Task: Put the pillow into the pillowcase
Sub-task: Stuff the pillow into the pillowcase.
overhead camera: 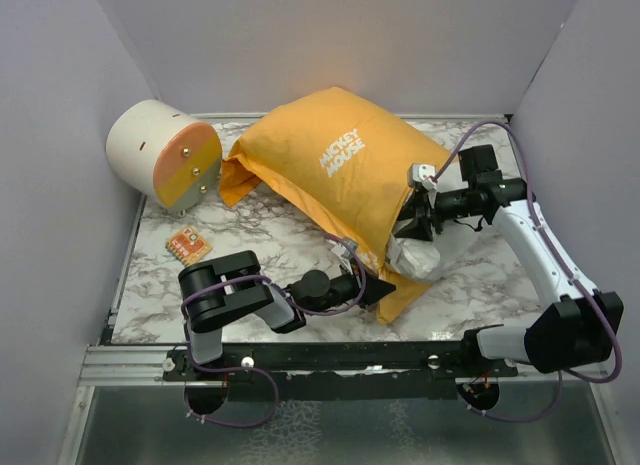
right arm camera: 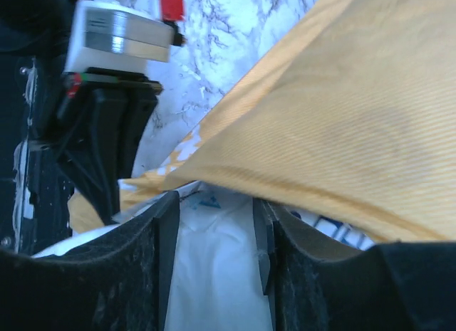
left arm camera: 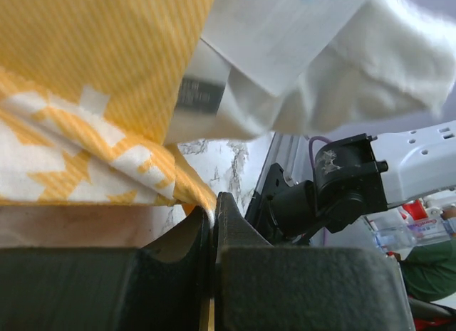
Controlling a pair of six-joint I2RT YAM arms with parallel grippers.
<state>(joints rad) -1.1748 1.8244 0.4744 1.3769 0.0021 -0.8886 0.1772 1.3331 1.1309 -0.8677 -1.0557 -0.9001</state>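
The orange-yellow pillowcase (overhead camera: 335, 165) lies across the table, bulging, "MICKEY MOUSE" lettering up. The white pillow (overhead camera: 425, 253) is mostly inside it; one end sticks out of the case's open mouth at the right. My left gripper (overhead camera: 378, 290) is shut on the lower hem of the pillowcase (left arm camera: 187, 185) at the mouth. My right gripper (overhead camera: 412, 223) is at the mouth, its jaws open around a fold of the white pillow (right arm camera: 214, 267) just under the case's upper edge (right arm camera: 320, 132). The pillow's label (left arm camera: 199, 95) shows in the left wrist view.
A cream-and-orange cylinder (overhead camera: 165, 153) lies at the back left. A small orange patterned card (overhead camera: 188, 246) lies on the marble tabletop (overhead camera: 270, 245) near the left arm. Grey walls stand at the left, back and right.
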